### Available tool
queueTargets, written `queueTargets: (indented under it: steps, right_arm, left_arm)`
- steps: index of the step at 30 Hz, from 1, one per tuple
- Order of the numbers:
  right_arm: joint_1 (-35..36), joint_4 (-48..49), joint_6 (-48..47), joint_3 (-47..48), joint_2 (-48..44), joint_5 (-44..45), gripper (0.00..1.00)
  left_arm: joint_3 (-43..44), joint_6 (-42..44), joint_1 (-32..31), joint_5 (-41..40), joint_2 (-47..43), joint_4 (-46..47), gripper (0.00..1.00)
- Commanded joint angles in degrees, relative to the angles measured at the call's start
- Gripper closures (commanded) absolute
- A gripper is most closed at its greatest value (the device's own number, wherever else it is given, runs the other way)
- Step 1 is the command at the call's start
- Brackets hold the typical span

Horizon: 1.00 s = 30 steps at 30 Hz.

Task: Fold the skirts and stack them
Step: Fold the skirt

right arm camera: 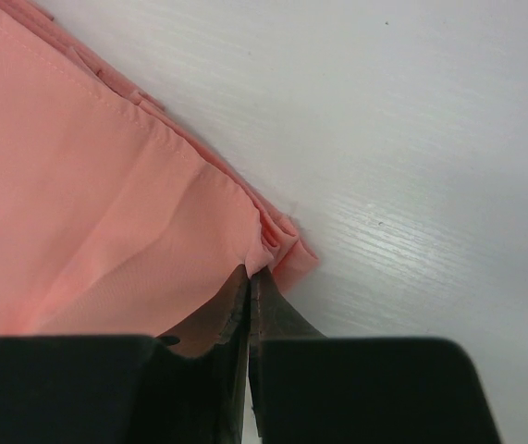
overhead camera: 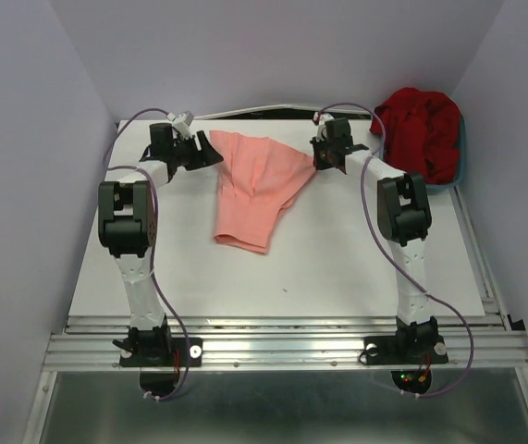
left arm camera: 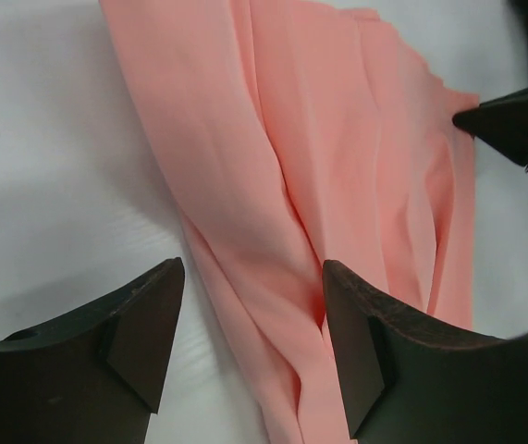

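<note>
The salmon-pink skirt (overhead camera: pixel 257 188) lies spread on the white table, its wide edge toward the back. My right gripper (overhead camera: pixel 323 160) is shut on the skirt's back right corner; in the right wrist view the closed jaws (right arm camera: pixel 250 275) pinch the bunched corner of the cloth (right arm camera: pixel 106 185). My left gripper (overhead camera: pixel 210 154) is at the skirt's back left corner and is open. In the left wrist view a fold of the pink cloth (left arm camera: pixel 273 185) runs between its two fingers (left arm camera: pixel 143 324), not gripped. The deep red skirt (overhead camera: pixel 419 128) is heaped at the back right.
The red skirt sits in a teal basin (overhead camera: pixel 462 165) at the table's back right corner. Purple-white walls close in the back and both sides. The table's (overhead camera: pixel 337 268) metal front rail carries both arm bases. The right gripper's finger shows in the left wrist view (left arm camera: pixel 513 120).
</note>
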Motion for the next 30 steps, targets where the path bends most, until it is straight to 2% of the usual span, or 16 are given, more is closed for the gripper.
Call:
queueTargets:
  steps: [1,4,9,13,16,18,21,23,27,30]
  right_arm:
    - [-0.32,1.16,-3.20,2.14,0.16,0.87,0.96]
    - [-0.32,1.07,-3.73,1.79,-0.10,0.70,0.96]
    - [-0.32,0.98,-4.70,1.61,0.07,0.17,0.96]
    - [0.20,0.72,-4.35,2.32,0.60,-0.18,0.96]
    - [0.20,0.63,-3.82,2.41,0.69,-0.79,0.96]
    - [0.20,0.54,-3.64,2.49,0.69,-0.97,0.96]
    - [0.20,0.54,-3.38,2.58,0.51,-1.15,0.96]
    - [0.20,0.45,-3.73,2.58,0.34,-1.06,0.96]
    - [0.20,0.37,-4.43,2.67,-0.28,-0.71,0.95]
    - [0.20,0.28,-4.70,3.02,-0.63,-0.27,0.92]
  left_arm:
    - [4.78,-8.97,-0.21,3.09,4.35,12.59,0.28]
    - [6.45,-13.37,-0.21,3.62,7.86,17.68,0.30]
    - [9.79,-13.21,-1.26,3.26,11.30,20.16,0.46]
    - [10.06,-9.26,-3.54,4.23,9.38,20.51,0.84]
    - [6.73,-3.04,-6.62,1.78,4.55,19.90,0.98]
    - [6.72,1.01,-9.86,-0.33,3.75,17.54,1.00]
    - [10.22,8.49,-14.44,-8.40,6.02,6.21,1.00]
    - [15.38,10.17,-15.85,-14.27,10.65,1.20,1.00]
    - [24.46,11.84,-17.17,-18.79,17.97,-10.91,1.00]
    - [29.91,11.24,-17.17,-24.41,21.83,-15.68,0.93]
